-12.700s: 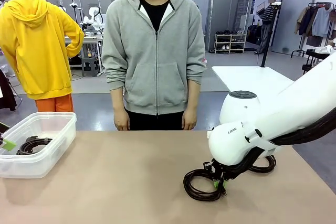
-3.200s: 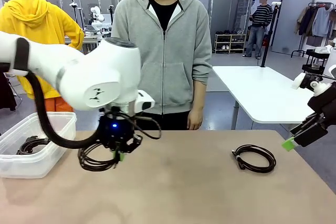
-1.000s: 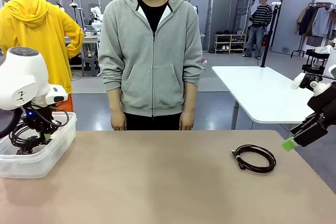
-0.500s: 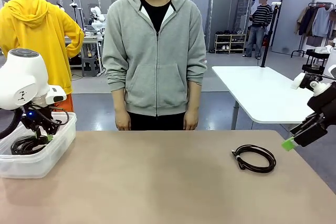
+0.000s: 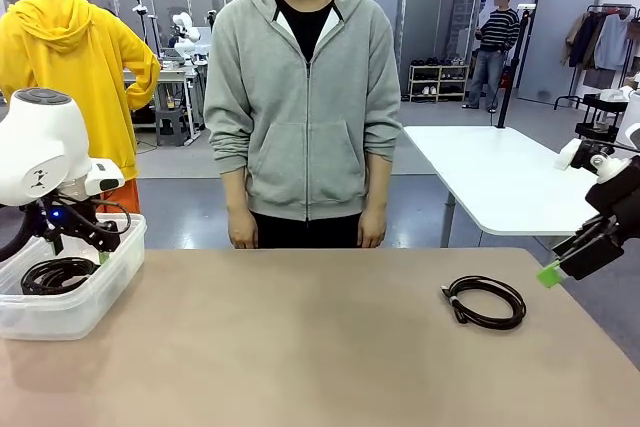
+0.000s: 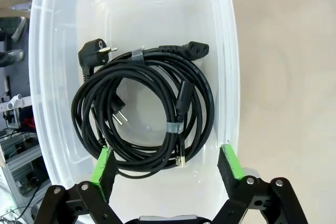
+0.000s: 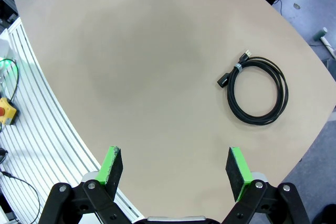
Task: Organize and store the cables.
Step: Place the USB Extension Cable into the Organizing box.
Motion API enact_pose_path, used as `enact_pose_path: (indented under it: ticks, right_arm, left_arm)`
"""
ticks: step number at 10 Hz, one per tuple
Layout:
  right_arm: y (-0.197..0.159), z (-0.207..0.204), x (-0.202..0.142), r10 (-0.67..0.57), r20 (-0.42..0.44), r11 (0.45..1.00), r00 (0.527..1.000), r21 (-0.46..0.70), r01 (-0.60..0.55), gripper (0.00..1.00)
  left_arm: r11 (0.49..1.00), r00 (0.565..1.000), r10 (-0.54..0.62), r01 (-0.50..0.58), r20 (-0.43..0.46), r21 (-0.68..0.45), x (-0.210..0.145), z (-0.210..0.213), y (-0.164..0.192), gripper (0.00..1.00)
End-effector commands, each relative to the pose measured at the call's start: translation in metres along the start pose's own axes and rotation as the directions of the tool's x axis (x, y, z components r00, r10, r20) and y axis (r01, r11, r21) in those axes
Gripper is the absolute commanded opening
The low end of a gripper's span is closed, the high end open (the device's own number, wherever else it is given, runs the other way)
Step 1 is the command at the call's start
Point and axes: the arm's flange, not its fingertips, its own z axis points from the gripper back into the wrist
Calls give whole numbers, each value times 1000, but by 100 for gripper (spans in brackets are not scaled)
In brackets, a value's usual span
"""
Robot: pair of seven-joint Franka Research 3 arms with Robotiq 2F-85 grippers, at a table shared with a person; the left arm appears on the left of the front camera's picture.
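Observation:
Black cables (image 6: pixel 144 108) lie coiled together inside the clear plastic bin (image 6: pixel 227 77), with their plugs showing. My left gripper (image 6: pixel 167 163) hangs open just above them and holds nothing. From the front, that gripper (image 5: pixel 82 247) sits over the bin (image 5: pixel 70 312) at the table's left end, the coils (image 5: pixel 55 274) beneath it. Another coiled black cable (image 5: pixel 485 301) rests on the table at the right. My right gripper (image 5: pixel 552 269) hovers open beyond the table's right edge. In the right wrist view it (image 7: pixel 173 163) stands high above that cable (image 7: pixel 257 90).
A person in a grey hoodie stands at the far side, hands (image 5: pixel 243 238) hanging by the table edge. The tan tabletop (image 5: pixel 300 347) is bare between the bin and the right cable. A white table (image 5: pixel 490 172) stands behind on the right.
My left gripper opened and let its coil drop into the bin onto the other cable, then lifted slightly. The right arm stayed still.

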Motion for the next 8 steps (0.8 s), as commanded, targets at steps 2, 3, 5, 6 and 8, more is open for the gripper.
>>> enact_pose_path:
  ticks: [2,3,5,6,8]
  right_arm:
    - [0,0,3,-24,5,1000,1000,-10,24,100]
    - [0,0,3,-24,5,1000,1000,-10,24,100]
    - [0,0,3,-24,5,1000,1000,-10,24,100]
    - [0,0,3,-24,5,1000,1000,-10,24,100]
    - [0,0,3,-24,5,1000,1000,-10,24,100]
  left_arm:
    - [1000,1000,-1,1,-1,-1,5,-2,-1,99]
    - [1000,1000,-1,1,-1,-1,5,-2,-1,99]
    - [1000,1000,-1,1,-1,-1,5,-2,-1,99]
    - [1000,1000,-1,1,-1,-1,5,-2,-1,99]
    - [1000,1000,-1,1,-1,-1,5,-2,-1,99]
